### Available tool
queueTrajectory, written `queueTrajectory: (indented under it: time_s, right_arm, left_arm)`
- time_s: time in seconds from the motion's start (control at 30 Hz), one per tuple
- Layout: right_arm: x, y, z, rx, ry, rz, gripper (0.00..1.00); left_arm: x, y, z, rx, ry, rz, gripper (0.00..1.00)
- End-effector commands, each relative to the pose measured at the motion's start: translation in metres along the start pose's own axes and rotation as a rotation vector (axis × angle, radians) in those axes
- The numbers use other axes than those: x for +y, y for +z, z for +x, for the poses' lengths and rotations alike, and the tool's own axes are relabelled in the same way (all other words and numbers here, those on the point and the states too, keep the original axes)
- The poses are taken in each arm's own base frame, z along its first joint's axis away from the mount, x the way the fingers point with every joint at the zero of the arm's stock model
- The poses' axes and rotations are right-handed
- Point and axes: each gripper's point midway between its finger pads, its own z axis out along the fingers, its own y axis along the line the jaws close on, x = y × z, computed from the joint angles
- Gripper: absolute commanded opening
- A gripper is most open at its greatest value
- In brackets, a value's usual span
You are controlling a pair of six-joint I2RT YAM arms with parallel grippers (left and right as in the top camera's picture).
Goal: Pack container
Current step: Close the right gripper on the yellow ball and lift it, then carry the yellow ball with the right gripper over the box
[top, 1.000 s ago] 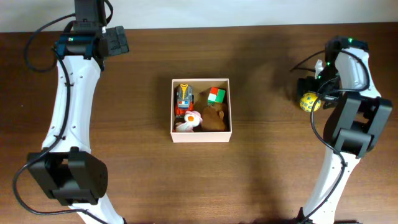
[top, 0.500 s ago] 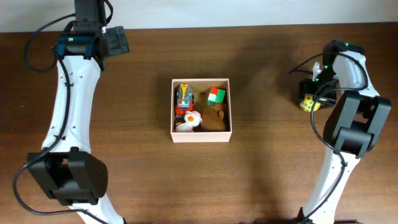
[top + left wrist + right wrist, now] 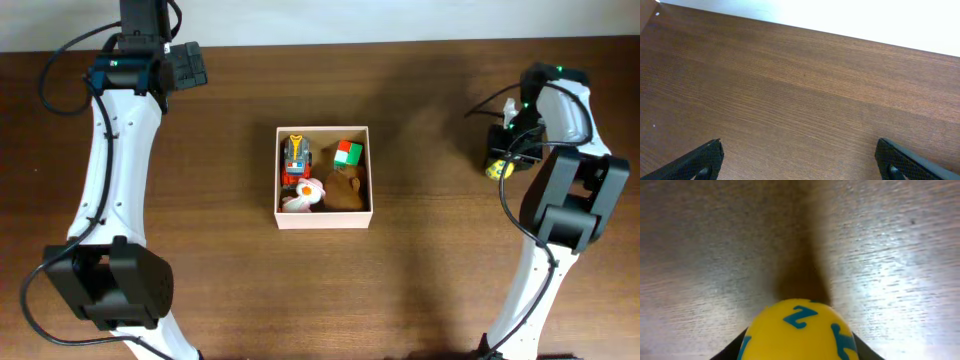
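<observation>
The container (image 3: 323, 219), a square white-walled box, sits mid-table and holds a toy car (image 3: 296, 155), a red-green cube (image 3: 348, 153), a brown plush (image 3: 346, 190) and a white-pink toy (image 3: 303, 195). Far to its right, a yellow ball (image 3: 496, 168) with blue marks lies on the table, mostly hidden under my right gripper (image 3: 502, 158). In the right wrist view the ball (image 3: 797, 330) fills the space between the two dark fingers (image 3: 732, 351), which press on both its sides. My left gripper (image 3: 186, 68) hovers at the far left, open, with only bare wood between its fingertips (image 3: 705, 157).
The brown wooden table (image 3: 430, 270) ends at a white wall along the far edge (image 3: 840, 20). Both white arms rise from the near side, the left one (image 3: 110, 180) and the right one (image 3: 560, 200).
My right gripper has come down over the yellow ball and its jaws have drawn in against it. The left arm and the container have not moved.
</observation>
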Motion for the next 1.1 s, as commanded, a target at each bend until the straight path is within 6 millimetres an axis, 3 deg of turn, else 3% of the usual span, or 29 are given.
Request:
queueTrajectory:
  time_s: [0.0,0.2,0.37,0.5,0.67,1.07]
  right_arm:
    - [0.004,-0.027,-0.018,-0.079,-0.002,-0.008,0.42]
    - [0.036,-0.083,-0.028,-0.183,-0.069,-0.005,0.43]
    - [0.094,-0.125,-0.027,-0.279,-0.186,-0.024,0.43]
    - [0.152,-0.149,-0.010,-0.324,-0.300,-0.078,0.42]
    - [0.213,-0.155,0.015,-0.323,-0.423,-0.148,0.43]
    - [0.308,-0.140,0.072,-0.277,-0.639,-0.179,0.43]
  left_arm:
    - [0.002,-0.003,-0.003,-0.010,-0.015,-0.009,0.99]
    - [0.002,-0.003,-0.003,-0.010,-0.015,-0.009,0.99]
    - [0.002,-0.003,-0.003,-0.010,-0.015,-0.009,0.99]
    - [0.002,-0.003,-0.003,-0.010,-0.015,-0.009,0.99]
    - [0.002,-0.003,-0.003,-0.010,-0.015,-0.009,0.99]
    - [0.002,-0.003,-0.003,-0.010,-0.015,-0.009,0.99]
